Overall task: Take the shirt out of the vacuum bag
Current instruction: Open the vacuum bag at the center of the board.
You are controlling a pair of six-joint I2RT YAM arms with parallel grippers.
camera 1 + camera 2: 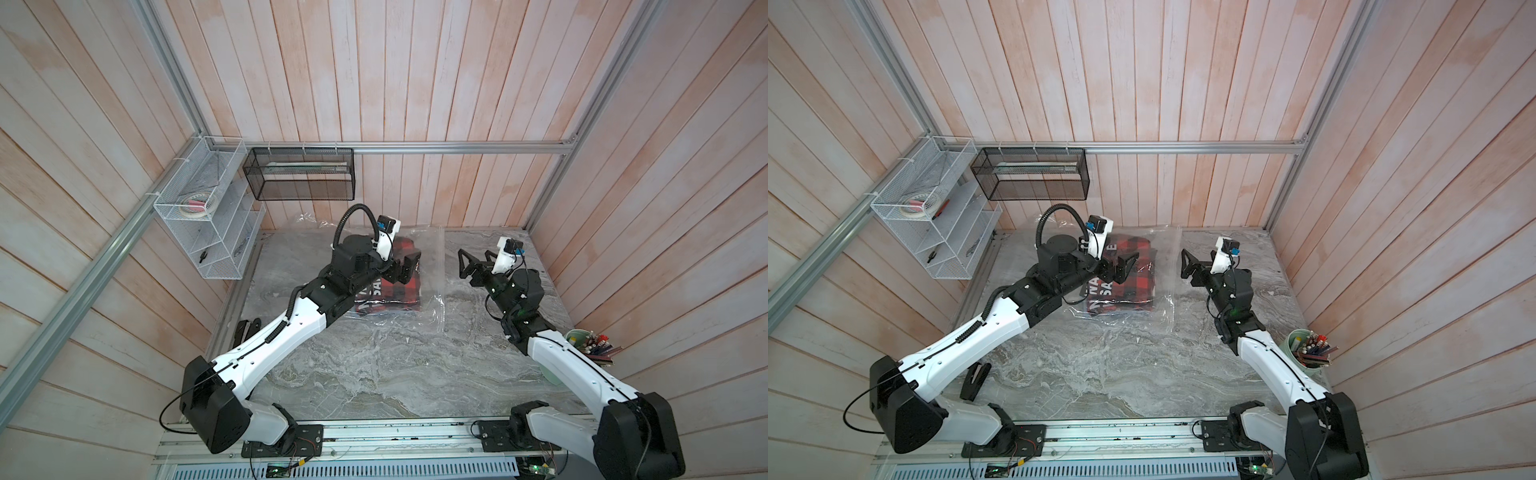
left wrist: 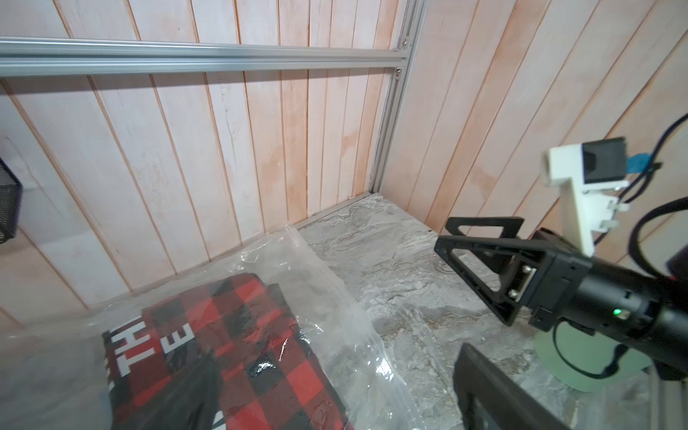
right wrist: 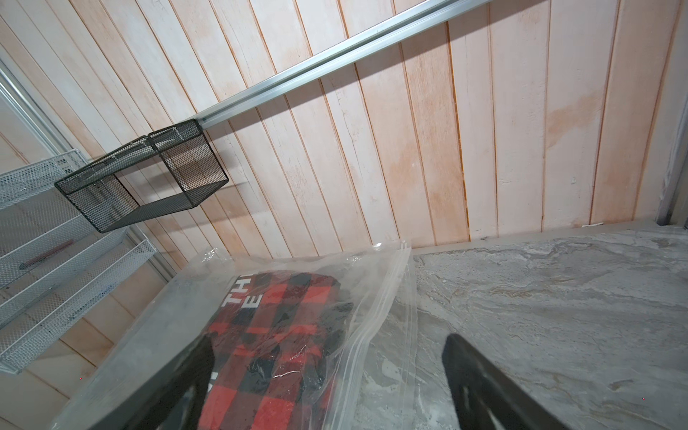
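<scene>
Vacuum bag [image 1: 432,266] lay lengthwise near-to-far, zip edge [image 1: 441,282] rightward toward bare tabletop [image 1: 374,365]; left gripper [image 1: 403,268] and right gripper [image 1: 467,264] both gaped, empty.

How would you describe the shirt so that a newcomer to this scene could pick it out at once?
Start at the grey marble table and look toward its far edge by the plank wall, where a clear vacuum bag lies flat. The shirt is folded inside it. It is the only red-and-black checked fabric in view, with white lettering.
</scene>
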